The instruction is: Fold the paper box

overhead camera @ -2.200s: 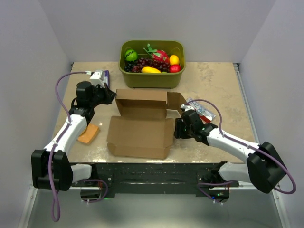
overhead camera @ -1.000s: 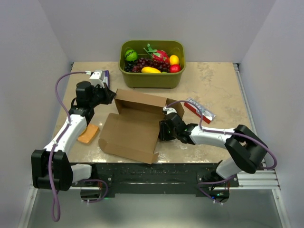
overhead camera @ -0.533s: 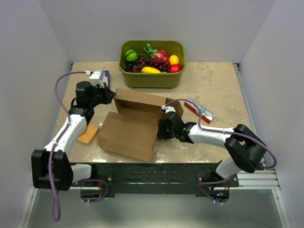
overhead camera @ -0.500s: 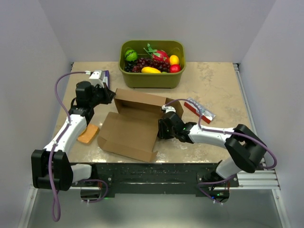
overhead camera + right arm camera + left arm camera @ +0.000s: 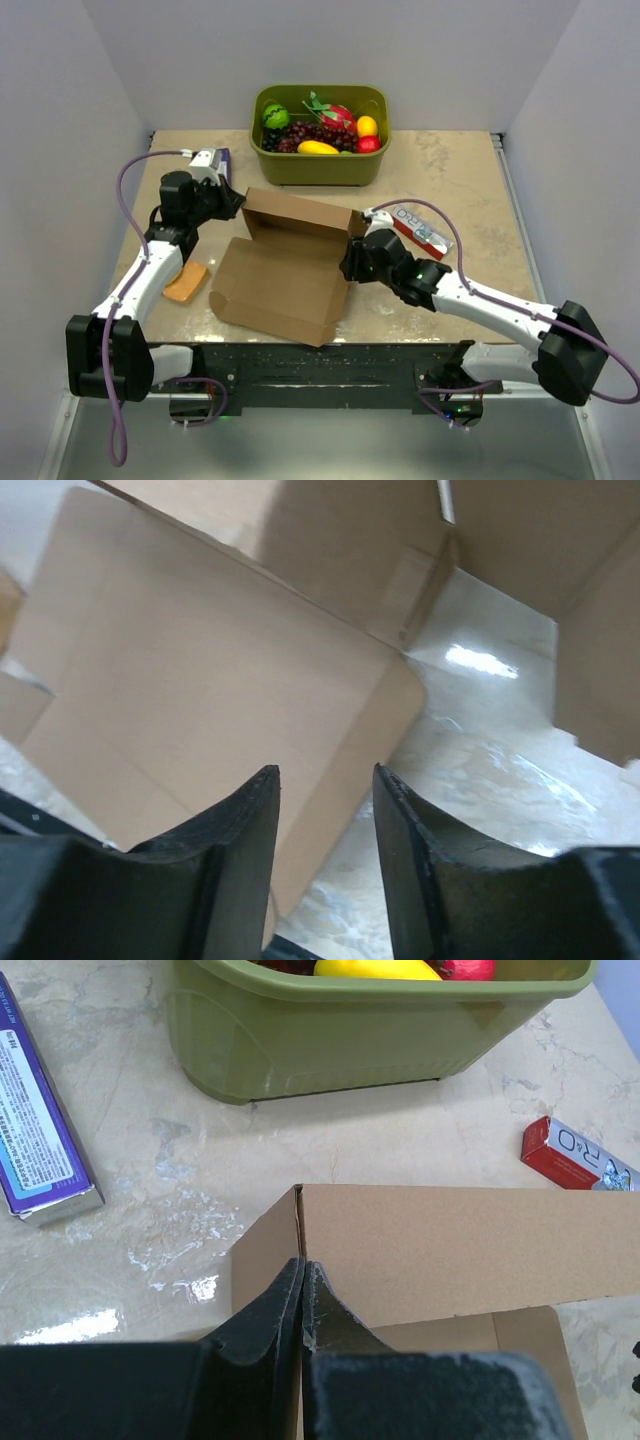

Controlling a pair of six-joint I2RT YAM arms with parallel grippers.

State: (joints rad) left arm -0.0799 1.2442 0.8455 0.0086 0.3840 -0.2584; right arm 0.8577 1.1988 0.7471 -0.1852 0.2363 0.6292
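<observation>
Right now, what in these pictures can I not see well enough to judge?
- Top view: the purple printed carton is mostly hidden behind the left arm.
- Left wrist view: the red and white packet is cut off by the right edge, the olive-green plastic tub by the top edge.
- Right wrist view: blurred; whether the open right pincer touches the brown cardboard box cannot be told.

You have a plain brown box (image 5: 285, 275) on a beige, marble-veined table (image 5: 470, 175). Your tub (image 5: 320, 165) is olive green, the sponge (image 5: 186, 282) orange, one packet (image 5: 421, 229) red and white, the carton (image 5: 40, 1145) purple and blue.
</observation>
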